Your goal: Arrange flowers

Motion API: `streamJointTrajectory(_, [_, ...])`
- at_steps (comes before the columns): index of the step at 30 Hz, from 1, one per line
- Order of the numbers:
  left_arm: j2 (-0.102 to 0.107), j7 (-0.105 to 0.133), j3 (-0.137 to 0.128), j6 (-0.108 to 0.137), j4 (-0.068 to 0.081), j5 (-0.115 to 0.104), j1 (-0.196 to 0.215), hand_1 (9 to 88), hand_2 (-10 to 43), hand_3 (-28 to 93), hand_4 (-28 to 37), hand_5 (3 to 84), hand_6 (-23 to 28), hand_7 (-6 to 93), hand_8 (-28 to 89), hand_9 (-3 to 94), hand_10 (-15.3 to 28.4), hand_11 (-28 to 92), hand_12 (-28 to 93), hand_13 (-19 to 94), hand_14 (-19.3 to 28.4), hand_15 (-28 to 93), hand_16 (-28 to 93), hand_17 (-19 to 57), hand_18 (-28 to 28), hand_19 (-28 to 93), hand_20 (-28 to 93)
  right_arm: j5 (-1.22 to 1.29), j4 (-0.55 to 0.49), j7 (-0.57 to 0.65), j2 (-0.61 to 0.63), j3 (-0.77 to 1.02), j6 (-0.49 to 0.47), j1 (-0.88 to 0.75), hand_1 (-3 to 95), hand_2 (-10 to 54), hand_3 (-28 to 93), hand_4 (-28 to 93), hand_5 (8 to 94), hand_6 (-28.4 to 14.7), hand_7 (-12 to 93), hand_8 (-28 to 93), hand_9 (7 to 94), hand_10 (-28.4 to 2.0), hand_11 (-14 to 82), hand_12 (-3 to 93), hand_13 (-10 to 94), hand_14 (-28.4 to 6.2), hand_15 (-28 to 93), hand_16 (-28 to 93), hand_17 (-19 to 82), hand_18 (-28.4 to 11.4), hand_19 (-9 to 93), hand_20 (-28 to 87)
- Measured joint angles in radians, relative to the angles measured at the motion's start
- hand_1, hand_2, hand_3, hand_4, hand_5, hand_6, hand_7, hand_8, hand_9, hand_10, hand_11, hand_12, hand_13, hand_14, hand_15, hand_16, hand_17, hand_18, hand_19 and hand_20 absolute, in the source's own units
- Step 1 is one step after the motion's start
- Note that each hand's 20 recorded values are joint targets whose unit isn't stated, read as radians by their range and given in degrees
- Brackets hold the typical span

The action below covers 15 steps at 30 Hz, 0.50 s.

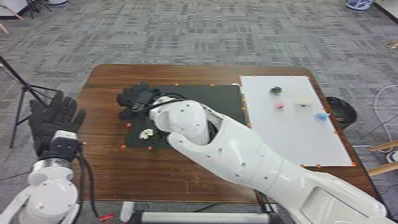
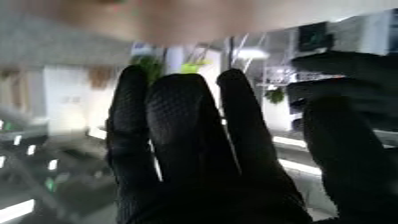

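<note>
The right robot hand (image 1: 136, 98) hangs at the left edge of a dark mat (image 1: 211, 95) on a brown wooden desk (image 1: 169, 175), its fingers extended and nothing in its hold. The left robot hand (image 1: 56, 117), likewise open and empty, waits beside the desk's left edge. A white flower (image 1: 147, 133) lies on the mat, close to the reaching white arm (image 1: 240, 150); a dark piece (image 1: 276, 90), a pink piece (image 1: 279, 105), a pale piece (image 1: 303, 105) and a blue piece (image 1: 321, 116) sit apart on the white board (image 1: 289, 135).

The arrangement appears barely begun, and the likeliest mishap is a knock — a wrist dropped too low as the arm draws back could sweep the white flower aside or crush its petals. The black cable (image 1: 169, 96) looped at the right wrist might drag across the mat and snag a bloom. Thick gloved fingers could close short of so small a stem, or tip it over, and careless crossing of the arms risks a collision between hands.
</note>
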Motion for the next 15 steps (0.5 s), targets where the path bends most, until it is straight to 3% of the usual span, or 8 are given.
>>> streamJointTrajectory(3, [0.015,0.012,0.010,0.000,0.000,-0.015,0.000,20.6,22.1,61,-28.3,31.7,8.6,5.1,-8,21.0,12.5,13,4,13,7.8,10,-5,-5.6,7.3,18,9,0.057,-0.076,0.100,0.025,-0.002,0.044,-0.026,12.7,21.1,80,-19,48.8,-6.4,11,-10,45.9,-16.6,13.2,10.9,60,-16.4,80,27,28,-25.9,77,33])
streamJointTrajectory(8, [0.035,0.032,0.023,0.000,0.000,-0.038,0.000,16.2,23.7,71,-28.3,30.1,9.8,3.1,-8,18.1,13.6,12,3,10,8.2,9,-6,-5.8,5.4,16,8,0.158,-0.209,0.162,0.074,0.060,0.246,-0.115,13.0,20.6,80,-19,49.3,-6.4,11,-10,47.0,-17.0,13.0,10.9,60,-16.4,80,27,28,-25.9,77,32])
streamJointTrajectory(10, [0.053,0.056,0.038,0.000,0.000,-0.062,0.000,16.5,23.8,71,-28.3,29.4,10.0,3.3,-7,16.8,13.9,11,2,8,8.4,8,-6,-6.1,4.9,16,8,0.162,-0.260,0.155,0.094,0.090,0.259,-0.146,13.1,20.3,80,-19,49.5,-6.2,11,-10,47.2,-17.1,12.9,11.1,60,-16.4,80,27,28,-25.9,78,32])
streamJointTrajectory(13, [0.095,0.106,0.072,-0.001,0.001,-0.119,-0.001,18.7,24.4,70,-28.2,28.1,10.2,4.5,-8,14.4,14.6,11,1,6,8.7,9,-7,-6.9,4.3,16,8,0.161,-0.320,0.145,0.127,0.113,0.258,-0.171,13.4,19.9,79,-19,50.2,-6.3,10,-10,48.2,-17.5,12.7,11.3,60,-16.5,80,27,28,-26.1,78,32])
streamJointTrajectory(15, [0.117,0.112,0.077,-0.011,0.014,-0.135,-0.005,22.4,25.0,70,-28.3,28.5,10.2,6.8,-9,15.6,15.2,14,0,6,9.7,12,-8,-7.0,4.4,18,7,0.162,-0.350,0.142,0.144,0.124,0.258,-0.182,13.5,19.7,79,-19,51.0,-6.4,10,-10,49.3,-17.6,13.0,11.5,60,-16.5,80,27,28,-26.1,78,32])
